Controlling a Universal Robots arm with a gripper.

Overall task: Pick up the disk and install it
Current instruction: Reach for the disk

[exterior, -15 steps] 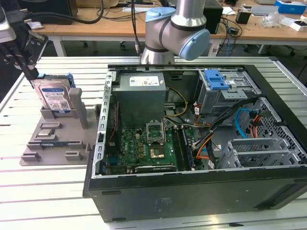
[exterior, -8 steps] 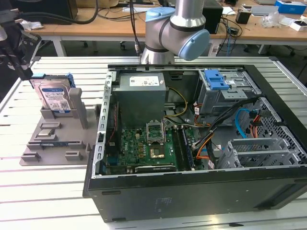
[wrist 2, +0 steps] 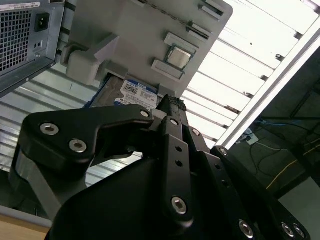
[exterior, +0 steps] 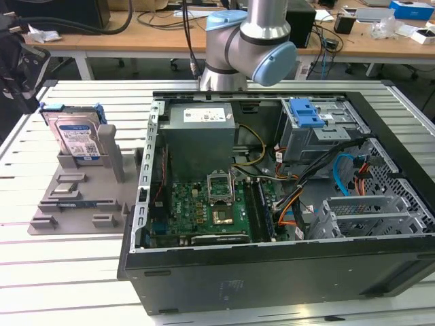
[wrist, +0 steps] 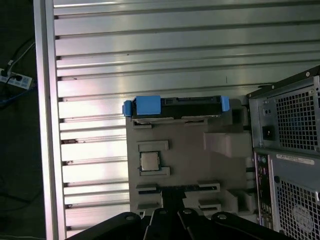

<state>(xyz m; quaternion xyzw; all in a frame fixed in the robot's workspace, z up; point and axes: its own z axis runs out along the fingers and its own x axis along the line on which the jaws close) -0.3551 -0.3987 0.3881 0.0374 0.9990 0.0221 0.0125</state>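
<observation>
— What do you see in the exterior view?
— The disk (exterior: 78, 139) stands on edge in a grey holder (exterior: 81, 197) on the slatted tabletop (exterior: 68, 272). Its label faces the camera and there are blue rails on its sides. The holder sits just beside the open computer case (exterior: 272, 278), on the exterior view's left. The arm (exterior: 251, 41) rises behind the case, and the motherboard (exterior: 204, 204) lies bare inside it.
— And the second wrist view?
— The black end effector (wrist 2: 170, 102) takes up the foreground, with its tip pointing toward the disk (wrist 2: 132, 95). The disk's label peeks out of the holder (wrist 2: 140, 35). A small square chip (wrist 2: 178, 57) rests in one of the holder's pockets.
— Is it apart or together?
— Its fingers are together. It is clamped on nothing, and the disk is untouched in its slot.
— And the first wrist view?
— It looks straight down. The disk (wrist: 175, 107) shows edge-on at the far end of the holder (wrist: 225, 165), and the chip (wrist: 148, 161) is nearer. The end effector (wrist: 172, 200) hovers over the holder's near end, well apart from the disk. The case (wrist: 285, 150) stands alongside.
</observation>
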